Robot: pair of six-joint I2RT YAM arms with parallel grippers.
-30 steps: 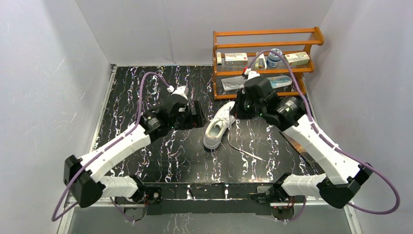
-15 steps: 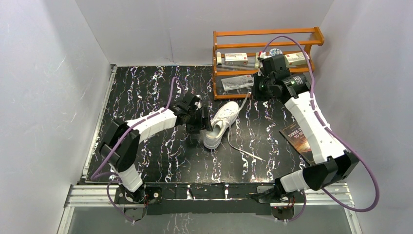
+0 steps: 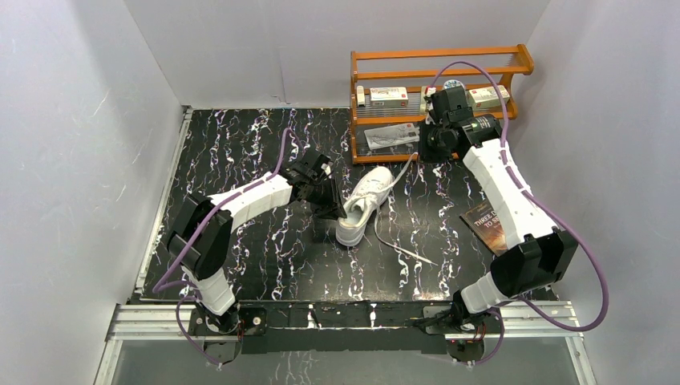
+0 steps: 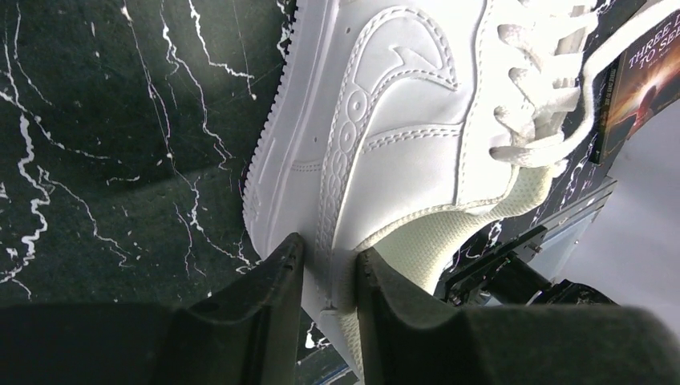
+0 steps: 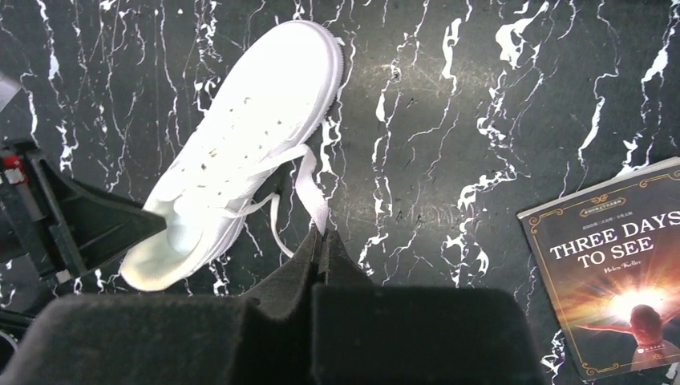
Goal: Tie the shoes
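The white shoe (image 3: 366,200) lies on the black marble table, toe toward the shelf. My left gripper (image 3: 340,210) is shut on its heel collar: in the left wrist view one finger (image 4: 277,293) presses the outside of the shoe (image 4: 401,120) and the other finger (image 4: 389,309) sits against the mesh lining. My right gripper (image 3: 430,149) is raised near the shelf, shut on the end of one lace (image 3: 405,167) that stretches up from the shoe. In the right wrist view that lace (image 5: 309,180) runs from the shoe (image 5: 240,152) into my gripper (image 5: 323,234). The other lace (image 3: 399,247) trails loose on the table.
A wooden shelf (image 3: 437,60) with boxes and a bottle stands at the back right, just behind my right gripper. A paperback book (image 3: 489,224) lies at the right edge of the table. White walls close in on three sides.
My left arm reached in to the shoe's heel and its jaws closed on it. My right arm lowered and drew back toward the shelf, pulling the lace with it.
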